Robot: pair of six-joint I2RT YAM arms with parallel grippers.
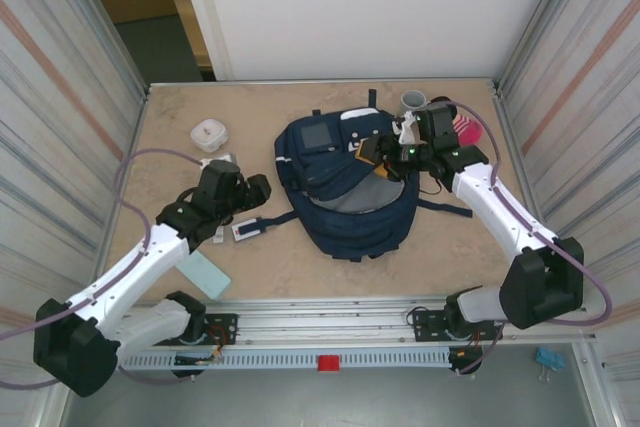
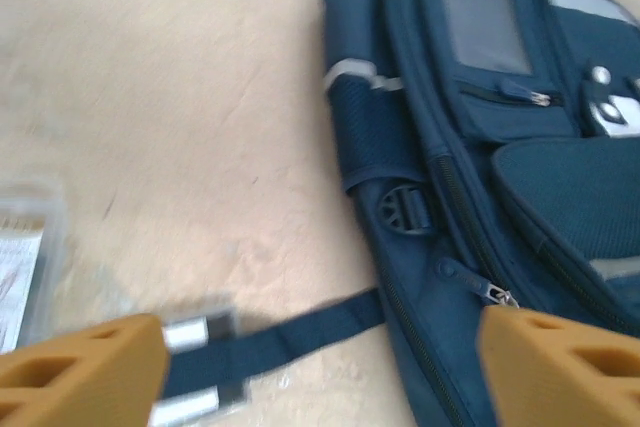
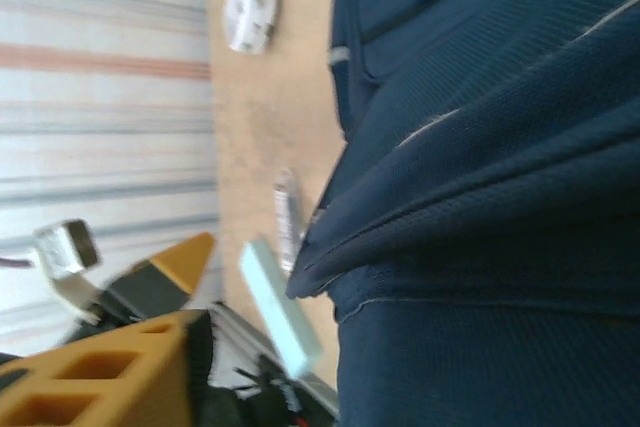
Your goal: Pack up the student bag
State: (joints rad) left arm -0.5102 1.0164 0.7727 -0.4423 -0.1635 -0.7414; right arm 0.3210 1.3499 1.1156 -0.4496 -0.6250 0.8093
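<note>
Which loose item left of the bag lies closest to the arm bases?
The pale mint flat block. The white box sits far back; the small dark-and-white piece lies between them, nearer the student bag.

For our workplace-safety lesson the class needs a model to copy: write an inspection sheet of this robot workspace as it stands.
Surface: beige table, no spills seen.
Job's things: navy student bag lies flat, centre.
Clutter: white container, mint box, grey cup, pink item.
Grippers: left gripper open beside bag; right gripper over bag, jaws unclear.
Cables: purple cables loop along both arms.
Surroundings: striped fabric curtains; blue clip off-table.
</note>
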